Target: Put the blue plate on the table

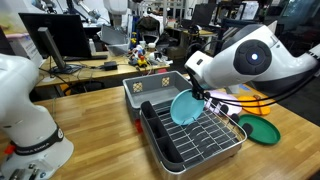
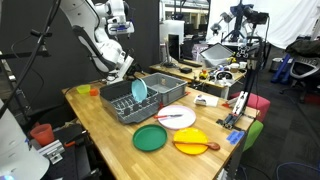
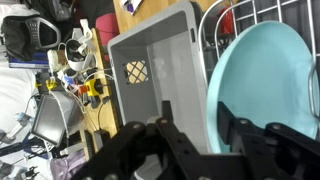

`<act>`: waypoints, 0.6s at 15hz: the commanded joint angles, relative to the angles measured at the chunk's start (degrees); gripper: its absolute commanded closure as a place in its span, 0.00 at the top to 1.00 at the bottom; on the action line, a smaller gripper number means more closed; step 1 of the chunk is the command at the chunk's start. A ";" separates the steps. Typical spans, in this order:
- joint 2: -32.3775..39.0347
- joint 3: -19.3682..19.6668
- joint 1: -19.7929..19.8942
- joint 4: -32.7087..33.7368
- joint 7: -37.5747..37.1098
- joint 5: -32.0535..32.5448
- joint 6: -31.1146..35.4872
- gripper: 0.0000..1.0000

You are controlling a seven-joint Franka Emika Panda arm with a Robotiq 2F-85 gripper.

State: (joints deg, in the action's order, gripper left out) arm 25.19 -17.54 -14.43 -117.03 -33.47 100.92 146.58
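Note:
The blue plate (image 1: 185, 106) stands on edge in the wire dish rack (image 1: 212, 137) beside the grey bin (image 1: 150, 88). It also shows in an exterior view (image 2: 139, 90) and fills the right of the wrist view (image 3: 265, 85). My gripper (image 1: 203, 95) is at the plate's upper rim. In the wrist view the gripper (image 3: 193, 110) is open, with one finger on each side of the plate's rim and a gap showing at the left finger. The wooden table (image 2: 108, 135) lies under the bin.
A dark green plate (image 2: 151, 138), a white plate (image 2: 177, 117) and an orange plate (image 2: 192, 142) lie on the table in front of the bin. The green plate (image 1: 262, 130) sits beside the rack. Small toys and clutter (image 3: 75, 80) lie beyond the bin.

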 commanded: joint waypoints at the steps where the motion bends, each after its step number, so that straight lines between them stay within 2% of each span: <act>1: 0.66 0.35 0.04 0.39 -0.48 0.32 0.70 0.17; 3: 0.98 0.38 0.14 0.29 -0.43 0.06 0.81 0.04; 4: 1.16 0.38 0.20 0.25 -0.41 -0.04 0.87 0.00; 9: 1.03 0.34 0.53 -0.05 -0.45 -0.33 1.47 0.01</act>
State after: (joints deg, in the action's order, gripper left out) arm 26.34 -17.50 -14.28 -117.04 -33.52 100.73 146.72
